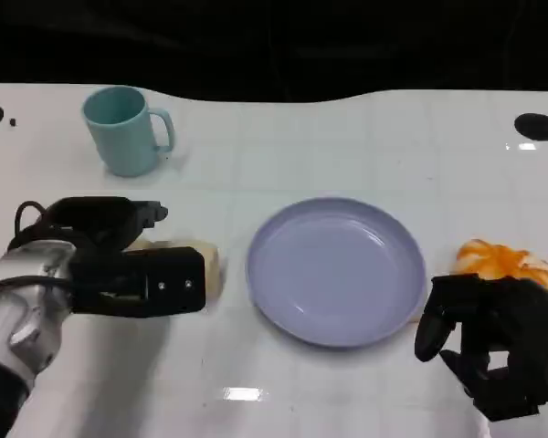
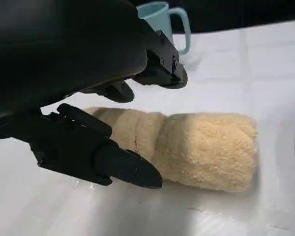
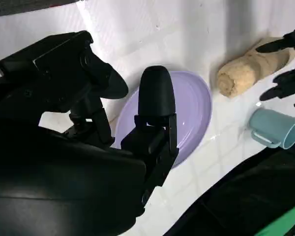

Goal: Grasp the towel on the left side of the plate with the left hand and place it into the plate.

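Left hand (image 2: 83,98): nearest the left wrist camera, poised over the rolled beige towel (image 2: 196,147). Fingers (image 2: 113,164) spread to either side of the roll, one low along its near side, others above its far side; no contact was evident, and no grip had formed.

Towel: lay on the white table (image 1: 347,137), just left of the plate (image 1: 338,274), close to but apart from its rim. Rolled, on its side, not lifted.

Task status, as judged: approach made; closing on the towel, lifting it, carrying it over and releasing it in the plate all remained.

Plate: lavender, shallow, upright, nothing in it.

Mug (image 1: 123,128): teal, upright, near the far left of the table, handle towards the plate; contents could not be told.

Right hand (image 1: 493,338): held still above the table, right of the plate, fingers loosely curled and apart, holding nothing.

Orange object (image 1: 502,260): just beyond the right hand; identity unclear.
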